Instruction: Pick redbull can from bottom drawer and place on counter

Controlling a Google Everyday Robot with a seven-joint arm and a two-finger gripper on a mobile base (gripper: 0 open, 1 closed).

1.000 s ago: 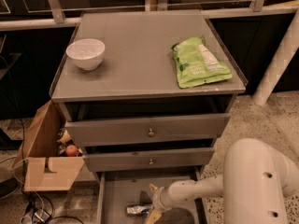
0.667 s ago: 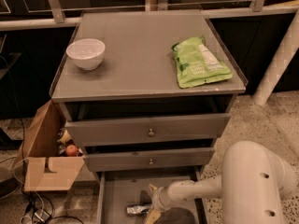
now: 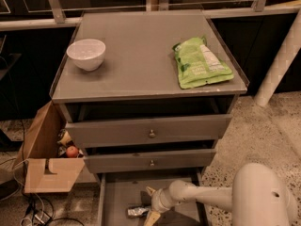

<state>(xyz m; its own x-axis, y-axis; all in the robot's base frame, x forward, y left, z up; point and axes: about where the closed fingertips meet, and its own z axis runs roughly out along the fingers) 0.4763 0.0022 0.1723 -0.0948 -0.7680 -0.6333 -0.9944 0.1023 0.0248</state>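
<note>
We're hovering the gripper (image 3: pixel 150 205) in the drawer (image 3: pixel 117 193), fingers spread wide. The can (image 3: pixel 138 212) is lying sideways just at its 9 o'clock, axis running 9-to-3.

You count three drawers (image 3: pixel 188 128), two knobs (image 3: pixel 152 134), one bowl (image 3: pixel 86 54), one snack bag (image 3: pixel 201 64), one redbull can (image 3: pixel 138 212), one cardboard box (image 3: pixel 47 173), one gripper (image 3: pixel 149 205) in the bottom drawer (image 3: pixel 117 197).
</note>
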